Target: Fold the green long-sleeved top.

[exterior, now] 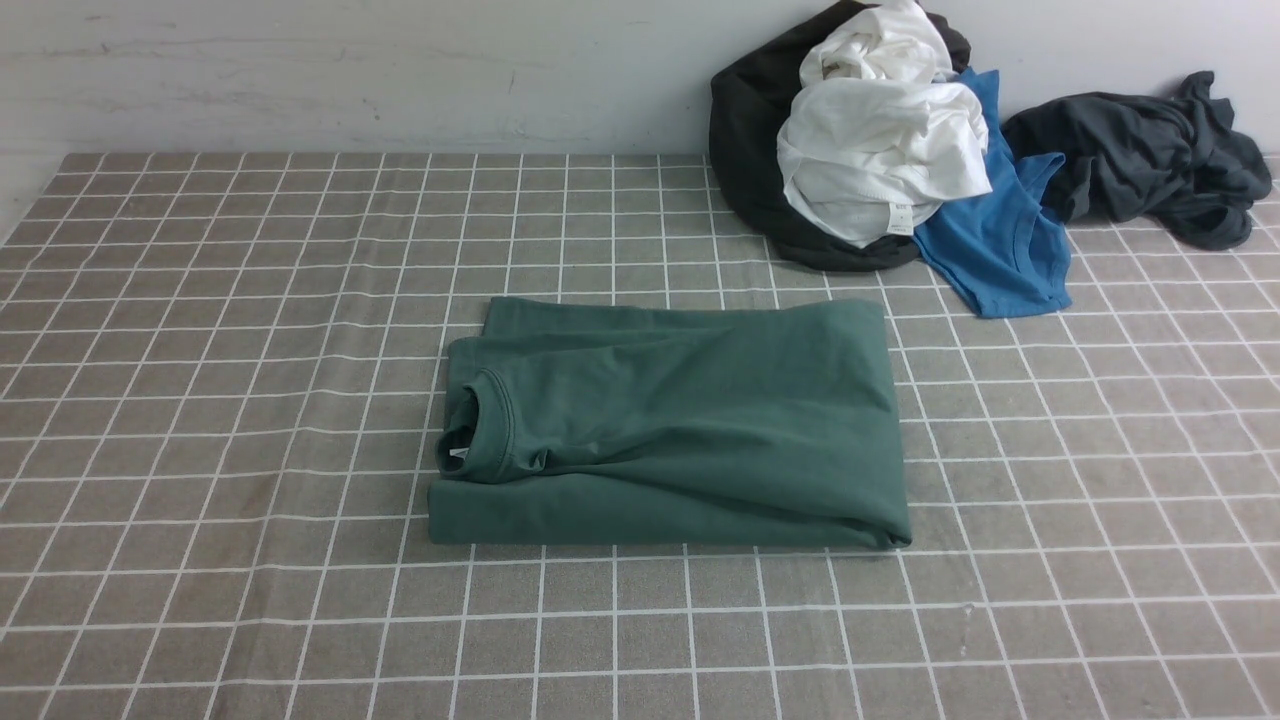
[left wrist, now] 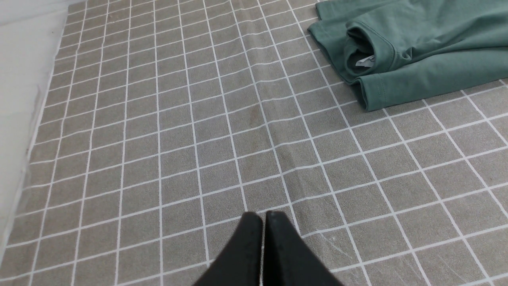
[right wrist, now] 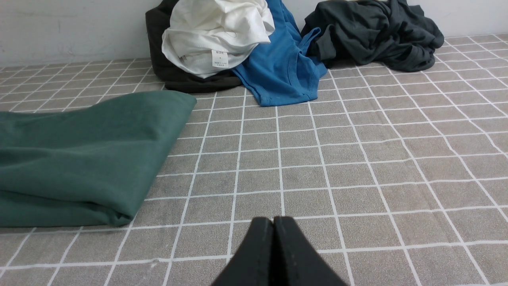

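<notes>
My left gripper and right gripper hang pinched shut, empty, above the checked tablecloth. Mid-table lies the green long-sleeved top, a compact rectangle (folding looks finished, I judge). Beyond, against the wall, spare clothes are heaped aside.

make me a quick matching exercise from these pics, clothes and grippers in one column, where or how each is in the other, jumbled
Things:
1. green long-sleeved top
2. white garment
3. blue T-shirt
4. left gripper

States:
A. shut, holding nothing
B. folded flat in the middle of the checked cloth
C. bundled on top of a black garment
D. partly under the white bundle, spreading out beside it

Pairs: 1-B, 2-C, 3-D, 4-A
</notes>
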`<move>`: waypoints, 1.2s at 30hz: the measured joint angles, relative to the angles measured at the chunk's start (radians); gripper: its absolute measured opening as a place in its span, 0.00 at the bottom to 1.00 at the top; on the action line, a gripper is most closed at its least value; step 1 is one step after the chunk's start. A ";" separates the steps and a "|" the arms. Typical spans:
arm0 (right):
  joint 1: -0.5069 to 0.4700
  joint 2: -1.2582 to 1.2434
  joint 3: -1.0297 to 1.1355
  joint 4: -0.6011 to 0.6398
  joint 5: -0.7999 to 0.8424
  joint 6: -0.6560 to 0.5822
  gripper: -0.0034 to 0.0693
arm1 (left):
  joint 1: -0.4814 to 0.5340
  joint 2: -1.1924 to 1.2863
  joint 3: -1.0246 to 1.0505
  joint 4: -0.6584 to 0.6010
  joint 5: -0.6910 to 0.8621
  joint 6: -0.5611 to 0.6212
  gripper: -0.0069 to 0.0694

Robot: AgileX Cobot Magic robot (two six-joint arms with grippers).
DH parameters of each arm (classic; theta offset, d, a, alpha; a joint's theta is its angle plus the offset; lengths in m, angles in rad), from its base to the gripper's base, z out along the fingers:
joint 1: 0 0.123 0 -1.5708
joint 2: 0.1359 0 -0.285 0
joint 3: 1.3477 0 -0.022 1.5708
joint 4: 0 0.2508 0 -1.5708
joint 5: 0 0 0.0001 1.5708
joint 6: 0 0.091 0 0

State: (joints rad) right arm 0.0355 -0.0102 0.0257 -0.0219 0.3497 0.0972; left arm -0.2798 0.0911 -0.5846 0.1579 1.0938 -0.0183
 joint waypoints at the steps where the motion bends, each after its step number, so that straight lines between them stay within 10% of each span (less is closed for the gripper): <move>1: 0.000 0.000 0.000 0.000 0.000 0.000 0.03 | 0.000 0.000 0.009 0.003 -0.005 0.000 0.08; 16: 0.000 0.000 0.000 0.000 0.001 0.000 0.03 | 0.282 -0.033 0.524 -0.147 -0.900 0.096 0.08; 36: 0.000 0.000 0.000 0.000 0.001 0.000 0.03 | 0.349 -0.101 0.611 -0.211 -0.749 0.099 0.08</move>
State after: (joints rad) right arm 0.0355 -0.0102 0.0257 -0.0219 0.3505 0.0972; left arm 0.0689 -0.0102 0.0266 -0.0534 0.3444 0.0808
